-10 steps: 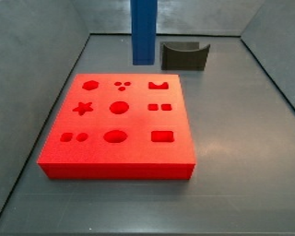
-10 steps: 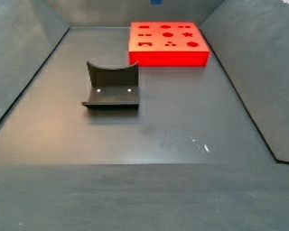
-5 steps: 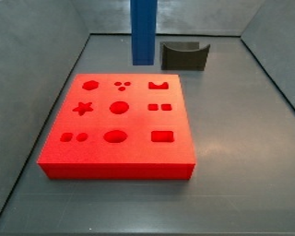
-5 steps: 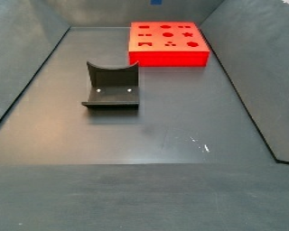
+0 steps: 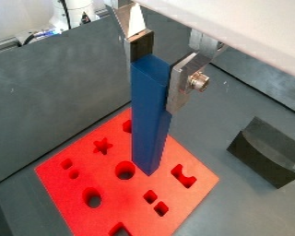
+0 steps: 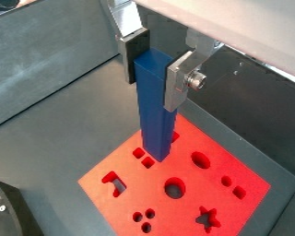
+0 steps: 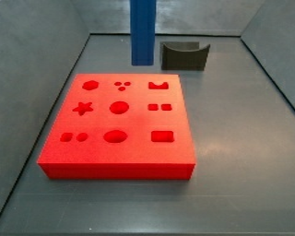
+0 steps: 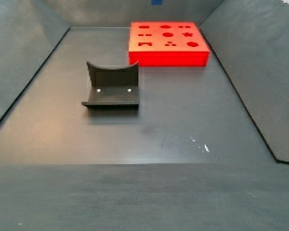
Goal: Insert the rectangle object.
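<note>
The rectangle object is a tall blue bar (image 5: 150, 120), held upright by its upper end. My gripper (image 5: 160, 69) is shut on it, one silver finger on each side, and both wrist views show this (image 6: 158, 66). The bar (image 6: 157, 120) hangs above the flat red board (image 6: 206, 189) with shaped holes, its lower end clear of the board (image 5: 125, 198). In a side view the bar (image 7: 141, 32) comes down from the upper edge of the picture, beyond the board's (image 7: 119, 169) far edge, and the gripper is out of frame. In the other side view of the board (image 8: 169, 60) only the bar's lower tip shows, and no gripper.
The dark fixture (image 7: 184, 55) with a curved notch stands on the grey floor beyond the board, apart from it. It also shows in a side view (image 8: 111, 86) and in both wrist views (image 5: 271, 152) (image 6: 0, 212). Grey walls enclose the floor.
</note>
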